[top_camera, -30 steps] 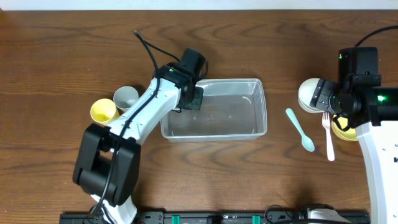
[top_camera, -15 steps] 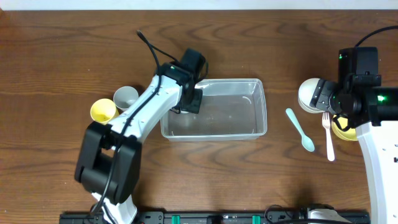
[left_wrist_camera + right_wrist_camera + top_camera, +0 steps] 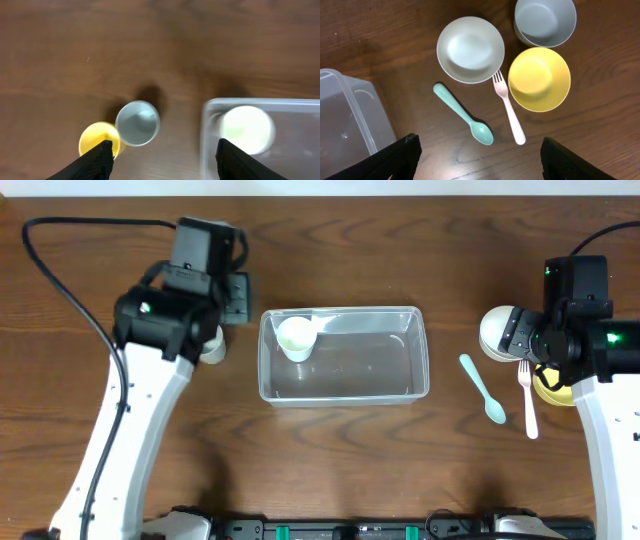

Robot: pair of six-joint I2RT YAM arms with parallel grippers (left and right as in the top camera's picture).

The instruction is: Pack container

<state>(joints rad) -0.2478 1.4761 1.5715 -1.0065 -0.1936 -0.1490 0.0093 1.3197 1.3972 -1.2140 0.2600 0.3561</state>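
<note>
Left gripper (image 3: 163,144) spread above small pale-grey round plastic cup (image 3: 137,123); best pinch its wall away from adjoining small yellow plastic cup (image 3: 98,142); then lift into large clear rectangular plastic container (image 3: 260,102).

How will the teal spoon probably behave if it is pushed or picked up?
The teal spoon looks like thin moulded plastic, so it is probably light and stiff. It lies flat on the smooth wooden table, so a push would likely slide or spin it.
</note>
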